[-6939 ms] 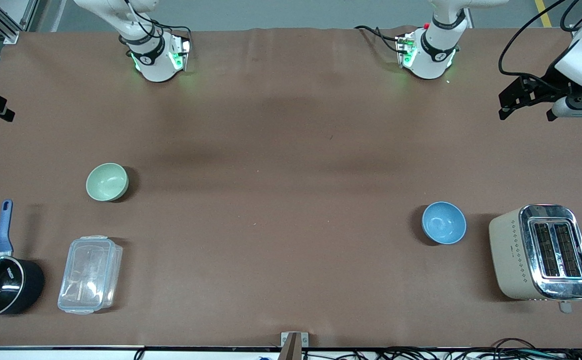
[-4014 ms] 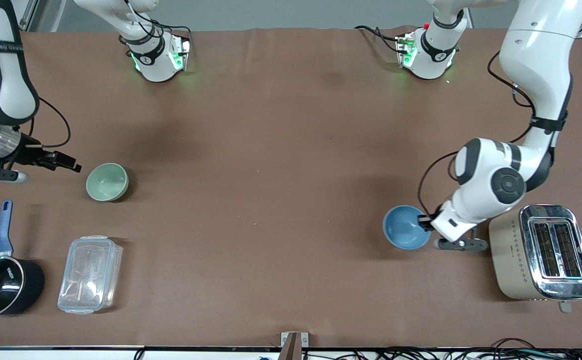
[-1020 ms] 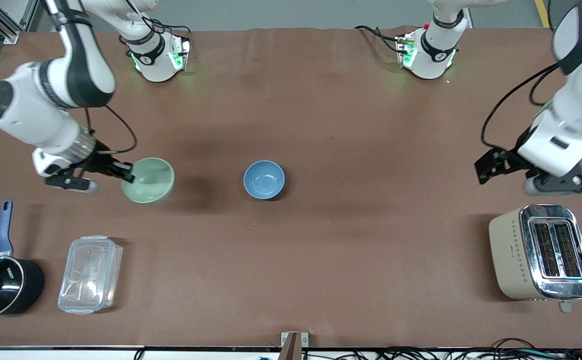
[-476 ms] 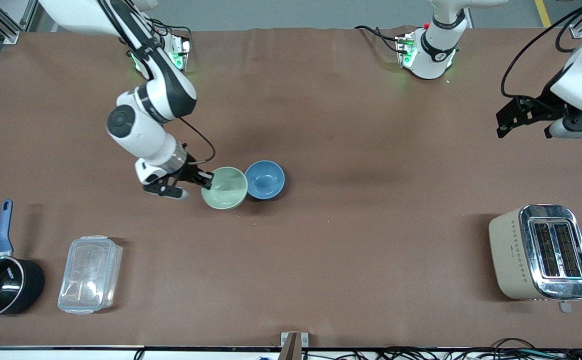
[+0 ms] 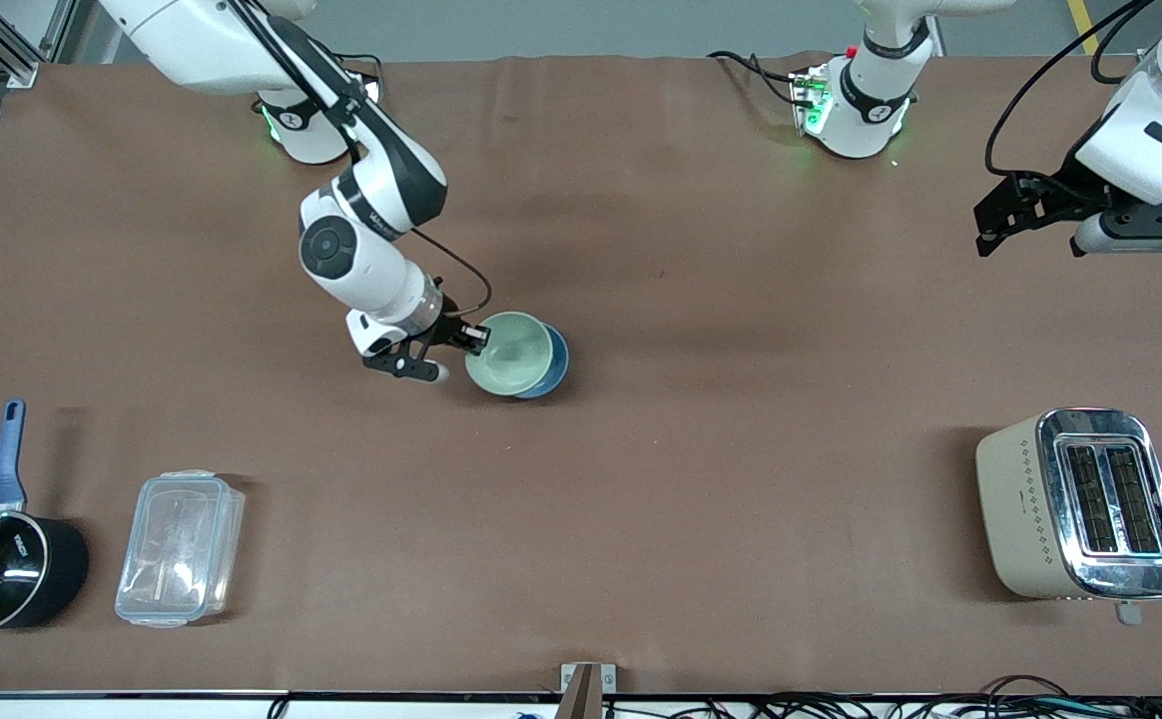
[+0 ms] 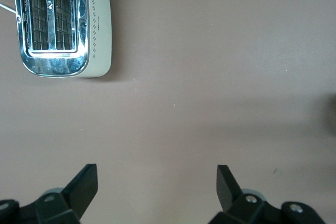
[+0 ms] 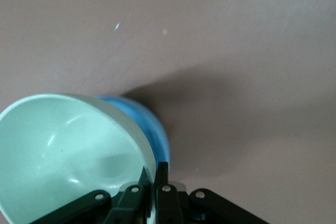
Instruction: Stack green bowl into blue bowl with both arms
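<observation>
The pale green bowl (image 5: 508, 352) is held by its rim in my right gripper (image 5: 474, 338), which is shut on it. It hangs tilted over the blue bowl (image 5: 553, 367), which stands near the table's middle and shows only as a blue edge under it. In the right wrist view the green bowl (image 7: 68, 150) covers most of the blue bowl (image 7: 147, 124). My left gripper (image 5: 990, 215) is open and empty, up over the table's edge at the left arm's end, above bare tabletop (image 6: 173, 103).
A cream toaster (image 5: 1080, 504) stands at the left arm's end, also in the left wrist view (image 6: 60, 22). A clear lidded box (image 5: 180, 547) and a black saucepan with blue handle (image 5: 2, 559) sit at the right arm's end, near the front camera.
My right gripper has carried the green bowl from beside the blue bowl to over it, now covering most of it. My left gripper has shifted slightly, still raised.
</observation>
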`<state>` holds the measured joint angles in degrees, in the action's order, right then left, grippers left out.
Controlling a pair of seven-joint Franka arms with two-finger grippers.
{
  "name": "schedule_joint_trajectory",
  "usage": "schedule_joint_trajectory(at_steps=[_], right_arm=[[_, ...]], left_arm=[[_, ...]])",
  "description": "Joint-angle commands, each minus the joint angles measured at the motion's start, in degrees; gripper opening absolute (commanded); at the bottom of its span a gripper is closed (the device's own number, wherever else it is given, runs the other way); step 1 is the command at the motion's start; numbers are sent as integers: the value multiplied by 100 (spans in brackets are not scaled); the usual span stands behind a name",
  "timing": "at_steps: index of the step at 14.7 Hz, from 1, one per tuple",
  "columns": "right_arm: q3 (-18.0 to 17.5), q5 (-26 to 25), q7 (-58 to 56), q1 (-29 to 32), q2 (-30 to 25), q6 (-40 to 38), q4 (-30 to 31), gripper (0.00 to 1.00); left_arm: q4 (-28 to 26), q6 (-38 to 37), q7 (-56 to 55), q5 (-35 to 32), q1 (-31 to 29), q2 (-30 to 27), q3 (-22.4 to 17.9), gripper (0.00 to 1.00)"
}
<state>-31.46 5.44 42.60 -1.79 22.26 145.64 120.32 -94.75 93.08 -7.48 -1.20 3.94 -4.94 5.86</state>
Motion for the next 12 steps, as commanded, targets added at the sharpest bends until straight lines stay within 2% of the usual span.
schedule_joint_trajectory(at_steps=[1, 6, 9, 11, 12], right_arm=[[-89, -157, 240, 4, 33, 8, 10, 4], [-80, -368, 240, 3, 463, 474, 1, 4], [-80, -386, 345, 3, 464, 492, 1, 5], [-71, -395, 346, 3, 481, 492, 1, 12], [-71, -395, 354, 3, 481, 483, 1, 20]], left_arm=[[-9, 96, -43, 58, -7, -8, 3, 100], [26, 201, -43, 50, 46, 168, 125, 100], [9, 175, 80, 94, -16, 134, 126, 100], [0, 62, 141, 94, -51, 116, 82, 100], [-9, -9, 237, 94, -60, 107, 56, 100]])
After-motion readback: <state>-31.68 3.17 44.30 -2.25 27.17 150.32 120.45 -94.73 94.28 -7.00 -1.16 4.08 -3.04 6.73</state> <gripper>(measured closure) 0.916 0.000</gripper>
